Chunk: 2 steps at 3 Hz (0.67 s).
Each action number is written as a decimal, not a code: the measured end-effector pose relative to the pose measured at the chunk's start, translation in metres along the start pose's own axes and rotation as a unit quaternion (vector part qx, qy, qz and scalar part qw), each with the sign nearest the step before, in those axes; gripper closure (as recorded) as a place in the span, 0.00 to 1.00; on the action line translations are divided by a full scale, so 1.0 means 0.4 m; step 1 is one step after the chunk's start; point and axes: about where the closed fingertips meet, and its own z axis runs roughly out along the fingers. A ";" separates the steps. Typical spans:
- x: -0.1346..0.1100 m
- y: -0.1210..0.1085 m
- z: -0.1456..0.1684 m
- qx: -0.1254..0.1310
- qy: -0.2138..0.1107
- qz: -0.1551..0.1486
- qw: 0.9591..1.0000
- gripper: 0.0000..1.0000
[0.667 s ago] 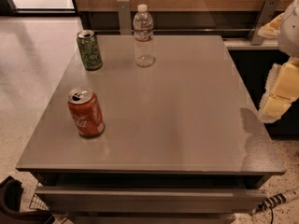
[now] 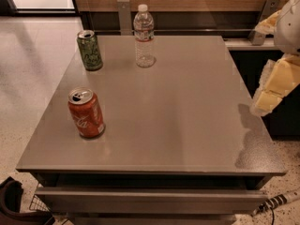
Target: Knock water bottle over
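The water bottle (image 2: 144, 36) is small and clear, with a white cap and a thin label band. It stands upright at the far middle of the grey table (image 2: 178, 125). My gripper (image 2: 275, 84), pale yellow, hangs at the right edge of the view, just beyond the table's right edge. It is far to the right of the bottle and nearer to me, and it touches nothing.
A green can (image 2: 90, 50) stands upright at the far left, left of the bottle. A red soda can (image 2: 86, 112) stands upright at the near left. A wood-panelled wall with metal brackets (image 2: 123, 14) runs behind the table. A dark cabinet (image 2: 281, 116) stands to the right.
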 end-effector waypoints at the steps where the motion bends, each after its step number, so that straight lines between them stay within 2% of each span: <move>1: -0.049 -0.081 0.073 0.026 -0.071 0.013 0.997 0.00; 2: -0.122 -0.154 0.190 0.043 -0.193 0.055 0.979 0.00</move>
